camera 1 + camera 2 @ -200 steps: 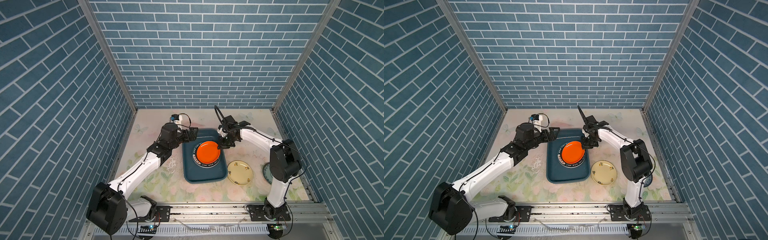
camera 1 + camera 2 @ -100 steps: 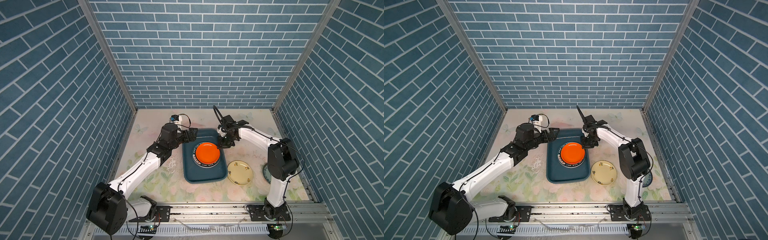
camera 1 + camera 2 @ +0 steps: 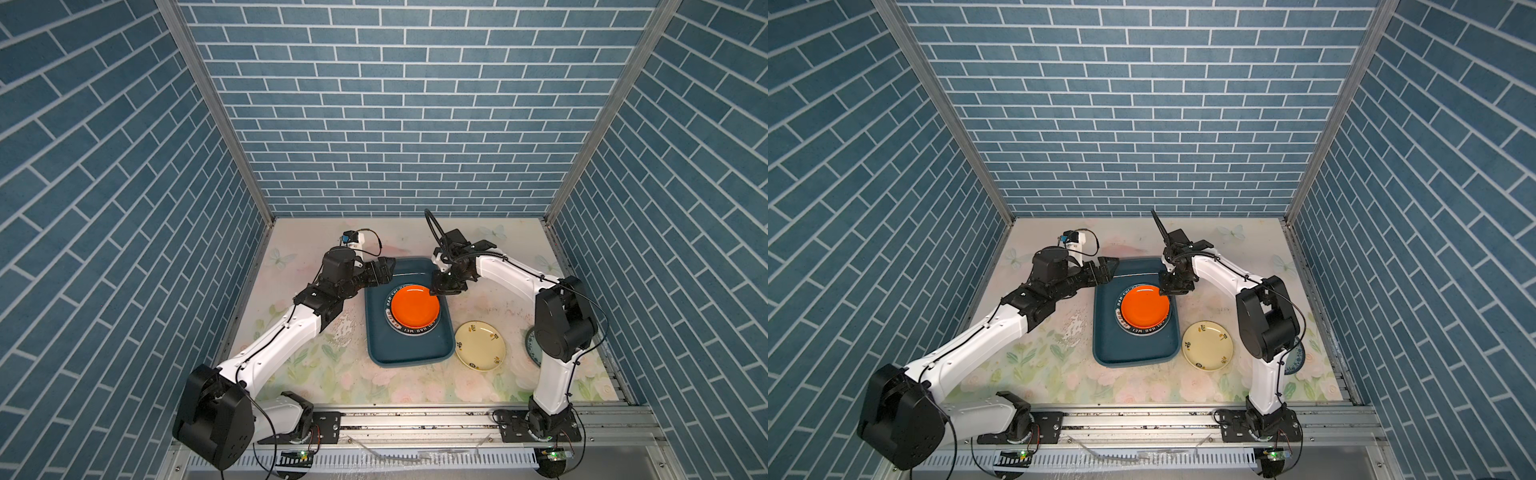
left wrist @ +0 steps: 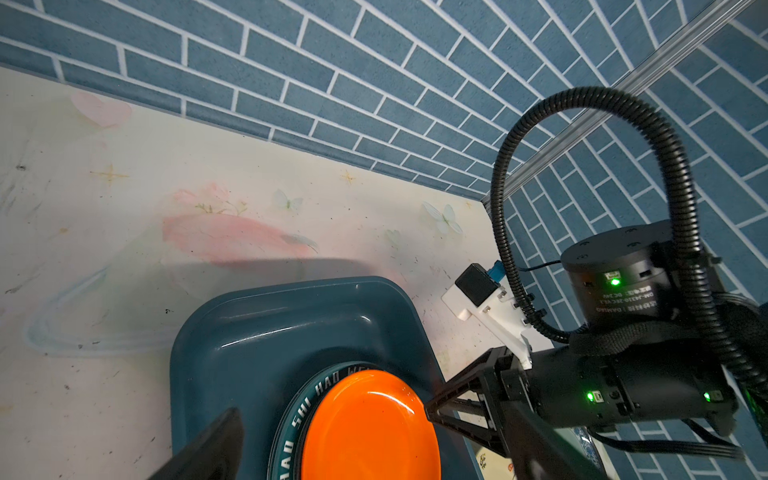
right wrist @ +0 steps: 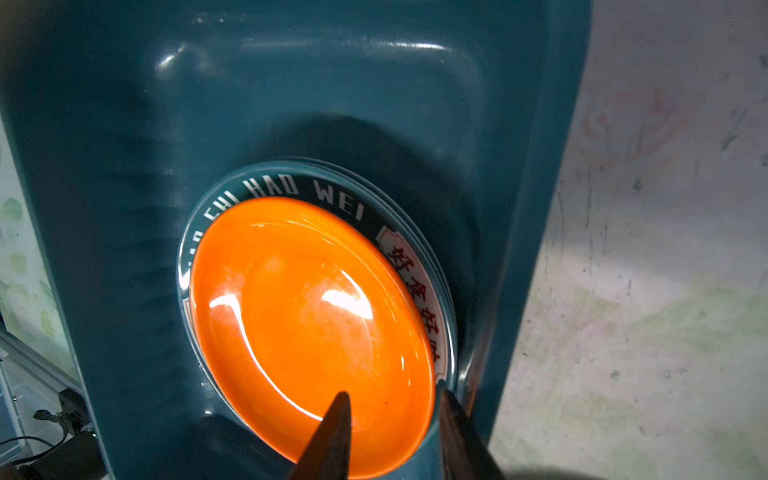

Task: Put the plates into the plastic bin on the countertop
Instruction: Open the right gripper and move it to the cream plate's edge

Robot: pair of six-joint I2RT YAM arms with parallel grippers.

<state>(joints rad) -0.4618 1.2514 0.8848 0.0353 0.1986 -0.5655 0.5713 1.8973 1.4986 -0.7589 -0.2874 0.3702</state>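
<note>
Tilt is gone from the orange plate: it now lies flat on the lettered plate inside the plastic bin. The right pincer, closed a second ago, has parted narrowly astride its rim. The left pincer stays wide and empty. On the flowered surface lie the cream-yellow plate and the half-hidden blue-patterned plate, between brick walls.

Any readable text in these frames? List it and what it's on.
"HAO WEI", after a half-hidden "CHI": white letters on the lettered plate, on its rim, under the orange plate.
"SHI HAO": same rim, left wrist view.
"好食好", rest hidden: red characters on that rim's white panel.
Too small to read: the label on the right arm's motor, upside down.
</note>
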